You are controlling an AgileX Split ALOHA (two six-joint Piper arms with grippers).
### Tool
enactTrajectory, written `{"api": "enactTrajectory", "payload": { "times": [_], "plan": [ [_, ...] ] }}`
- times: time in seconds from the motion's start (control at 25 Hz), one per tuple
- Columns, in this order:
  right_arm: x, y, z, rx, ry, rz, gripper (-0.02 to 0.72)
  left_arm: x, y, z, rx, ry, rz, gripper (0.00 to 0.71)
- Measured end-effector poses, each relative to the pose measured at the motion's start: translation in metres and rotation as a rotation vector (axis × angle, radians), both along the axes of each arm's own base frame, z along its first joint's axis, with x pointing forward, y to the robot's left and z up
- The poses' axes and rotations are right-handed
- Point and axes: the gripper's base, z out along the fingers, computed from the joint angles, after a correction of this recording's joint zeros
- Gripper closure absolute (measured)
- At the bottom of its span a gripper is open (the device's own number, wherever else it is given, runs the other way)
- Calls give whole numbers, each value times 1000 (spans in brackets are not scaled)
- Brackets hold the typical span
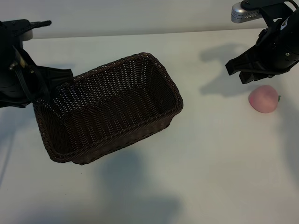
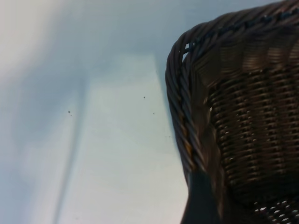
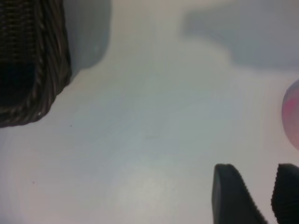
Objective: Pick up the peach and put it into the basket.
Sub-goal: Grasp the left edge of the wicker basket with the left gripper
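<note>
One table [image 1: 196,177], white, bearing everything listed; its edges are cut off on all sides but the far one in the exterior view.

One basket [image 1: 107,109], dark-brown wicker, rectangular with rounded corners and a braided rim. Its long axis runs from about 8 o'clock to 2 o'clock in the exterior view. The 8 o'clock end looks to be resting on the table, though the view is poor there and the underside is hidden. Inside, only bare weave shows. The left wrist view catches one rounded corner alone; the right wrist view catches another corner, cut off by the picture's border.

Two arms, both black, both partly out of the exterior view.

One left gripper [image 1: 44,86], at 9 o'clock, set at the basket's short end. Its fingertips are hidden against the dark wicker, so whether it pinches the rim cannot be told.

One right gripper [image 1: 247,72], at 2 o'clock, hanging just above and beside the peach, apart from it. Two dark fingers [image 3: 233,196] show in its wrist view, standing partly spread with nothing between them.

One peach [image 1: 264,98], pale pink, round, on the table at 3 o'clock, well apart from the basket. Its small green leaf bit points toward 3 o'clock. The right wrist view shows only a pink sliver of it.
</note>
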Motion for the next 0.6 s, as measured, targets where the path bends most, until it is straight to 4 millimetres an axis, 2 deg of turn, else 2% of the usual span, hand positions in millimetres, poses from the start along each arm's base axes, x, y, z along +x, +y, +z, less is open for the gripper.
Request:
{"api": "enactTrajectory", "payload": {
  "times": [0.16, 0.44, 0.6],
  "plan": [
    [0, 0, 0, 1, 0, 1, 434, 0, -1, -3, -22, -20, 34, 203],
    [0, 0, 0, 0, 2, 1, 434, -16, 4, -49, -48, 9, 84, 142],
    [-1, 0, 0, -1, 11, 2, 434, -21, 5, -61, -68, 4, 109, 128]
  ]
}}
